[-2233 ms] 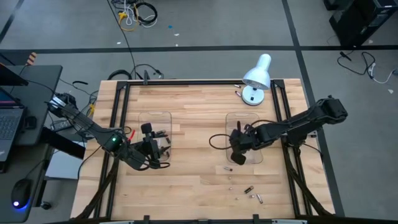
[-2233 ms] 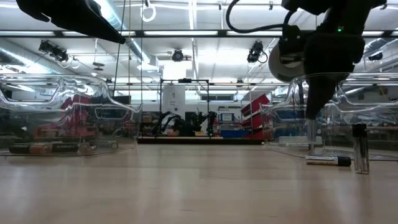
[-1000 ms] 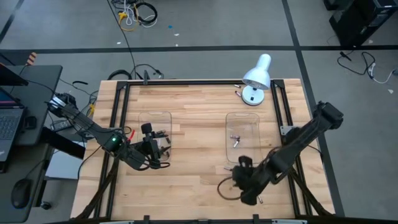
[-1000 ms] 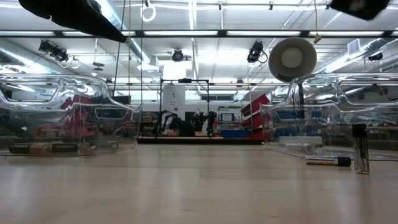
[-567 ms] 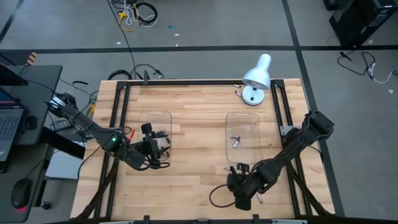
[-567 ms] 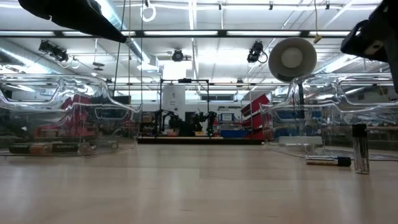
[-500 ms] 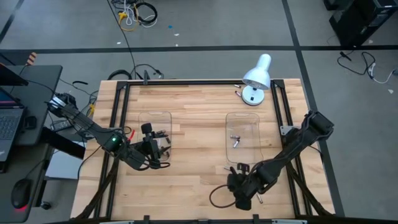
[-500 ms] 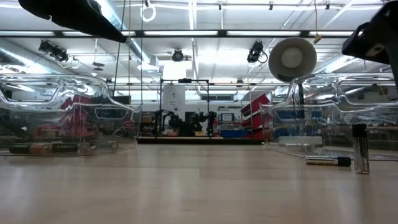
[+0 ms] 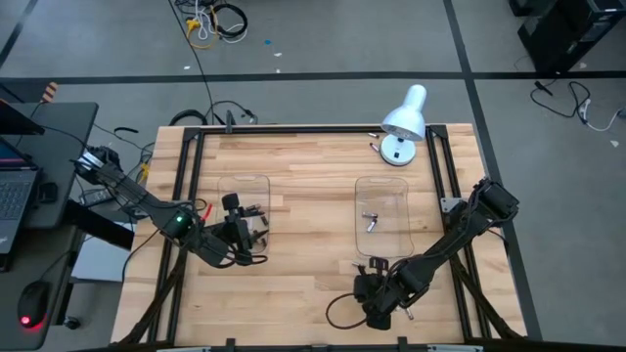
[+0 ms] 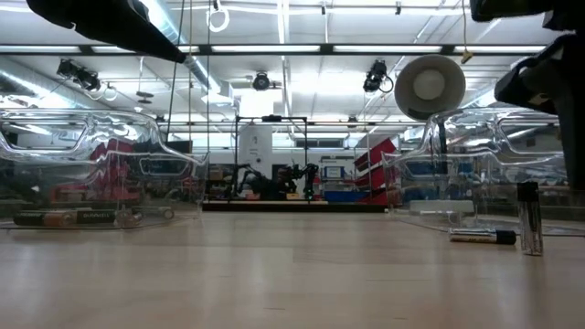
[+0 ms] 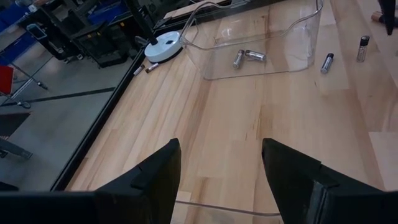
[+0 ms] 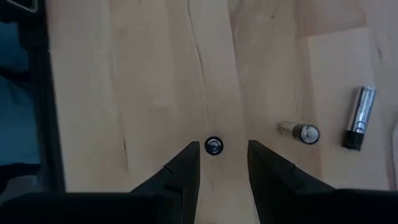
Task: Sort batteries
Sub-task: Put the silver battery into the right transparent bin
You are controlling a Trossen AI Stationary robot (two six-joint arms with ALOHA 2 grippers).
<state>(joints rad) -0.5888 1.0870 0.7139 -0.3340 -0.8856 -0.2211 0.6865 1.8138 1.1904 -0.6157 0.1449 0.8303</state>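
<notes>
- At the front edge of the table, what is changing?
- The right gripper is now hanging over the loose batteries. 2 seconds back it was sitting over the right tray, so it is coming back from a drop-off for another one.
- Fingers?
- They are standing apart, wider than a second ago, and holding nothing. In the right wrist view the right gripper is straddling 1 upright battery, seen end-on, with a gap on each side. 1 more is standing and 1 is lying off to one side.
- Anything sorted yet?
- 2 silver ones are lying in the right tray. Dark ones are lying in the left tray.
- Left arm?
- It is waiting. The left gripper is parked at the left tray, not moving across these frames, fingers wide and empty.
- So what does this mean for the task?
- I am judging it partway: several batteries are waiting loose at the front. The next pick is looking like the straddled one, needing a short drop and a close. It is standing on end, so a finger brushing it could be tipping it over.
</notes>
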